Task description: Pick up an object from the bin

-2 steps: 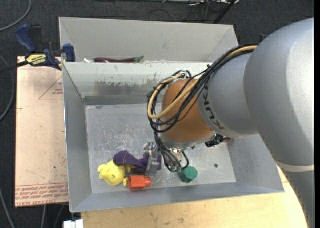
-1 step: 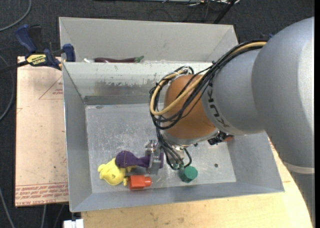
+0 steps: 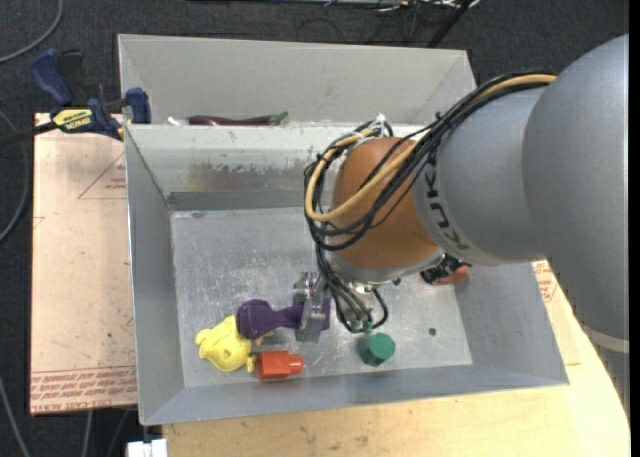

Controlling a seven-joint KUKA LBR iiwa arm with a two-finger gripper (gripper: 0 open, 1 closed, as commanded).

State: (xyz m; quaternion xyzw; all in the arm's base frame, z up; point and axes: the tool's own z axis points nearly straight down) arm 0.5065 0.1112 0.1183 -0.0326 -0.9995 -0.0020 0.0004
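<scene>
Grey bin [image 3: 220, 245]: purple toy [image 3: 258, 318], green cylinder [image 3: 377, 349]

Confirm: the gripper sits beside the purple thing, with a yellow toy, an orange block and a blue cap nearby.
One error: the camera view shows the cap green, not blue. The gripper, purple thing, yellow toy and orange block are as stated.

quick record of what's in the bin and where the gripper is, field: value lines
bin: grey metal, things gathered near its front wall
gripper: low in the bin, at the right end of the purple toy
purple toy: left of the gripper; cannot tell if it is gripped
yellow toy: front left, against the purple toy
orange block: just right of the yellow toy, by the front wall
green knob: lies apart, right of and below the gripper
</scene>
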